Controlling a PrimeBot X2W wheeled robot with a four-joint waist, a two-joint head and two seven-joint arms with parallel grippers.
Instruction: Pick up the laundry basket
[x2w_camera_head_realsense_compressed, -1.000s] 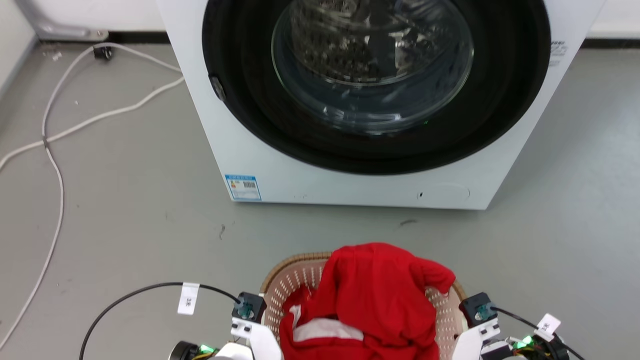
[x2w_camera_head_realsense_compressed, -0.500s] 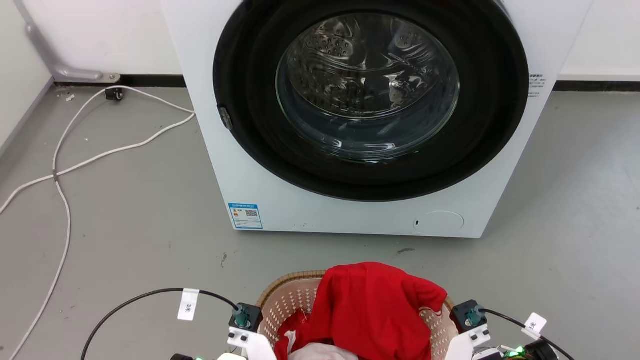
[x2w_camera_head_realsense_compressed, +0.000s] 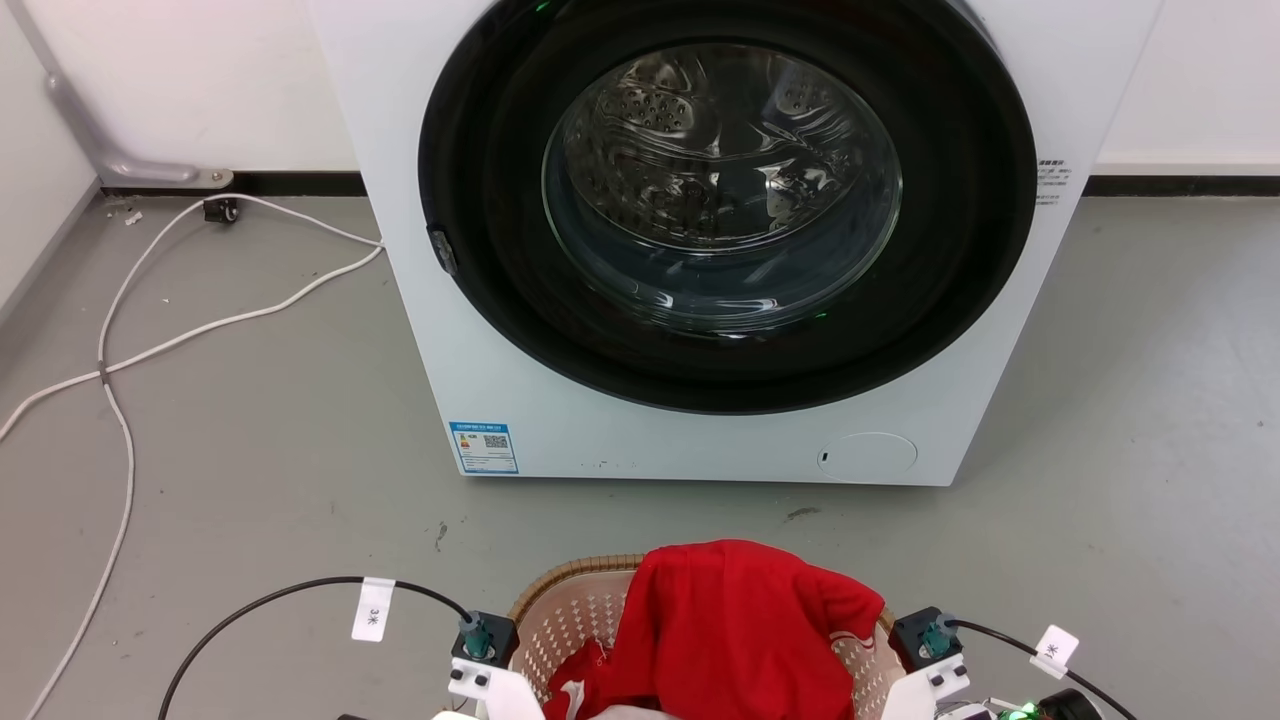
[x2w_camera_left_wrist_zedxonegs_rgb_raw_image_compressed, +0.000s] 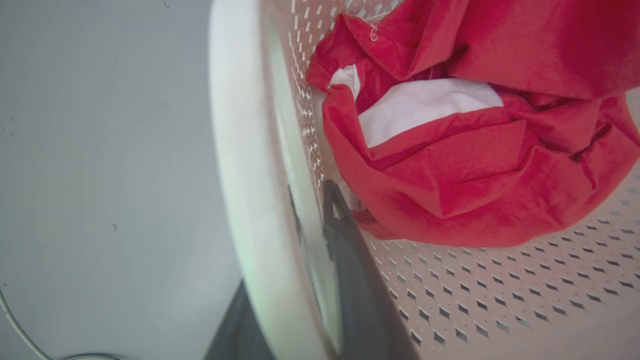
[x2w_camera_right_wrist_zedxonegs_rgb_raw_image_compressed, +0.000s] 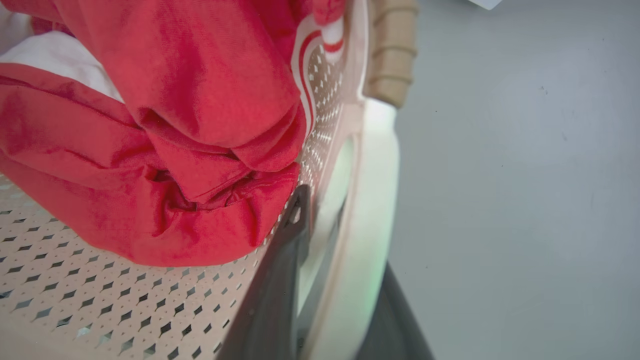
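Change: the whole head picture has slid down slightly since half a second ago, so I take it the camera moved, not the things.
Basket look: the laundry basket (x2w_camera_head_realsense_compressed: 572, 578) is pale pink-beige with a perforated wall and a brown woven rim. A red garment (x2w_camera_head_realsense_compressed: 740, 630) is heaped inside.
Basket place: bottom centre, before the washing machine (x2w_camera_head_realsense_compressed: 440, 380); I can't tell whether it's off the floor (x2w_camera_head_realsense_compressed: 250, 450).
Left claw (x2w_camera_left_wrist_zedxonegs_rgb_raw_image_compressed: 312, 200): clamped on the left white handle (x2w_camera_left_wrist_zedxonegs_rgb_raw_image_compressed: 240, 175), one finger inside the wall.
Right claw (x2w_camera_right_wrist_zedxonegs_rgb_raw_image_compressed: 320, 205): clamped likewise on the right white handle (x2w_camera_right_wrist_zedxonegs_rgb_raw_image_compressed: 375, 200).
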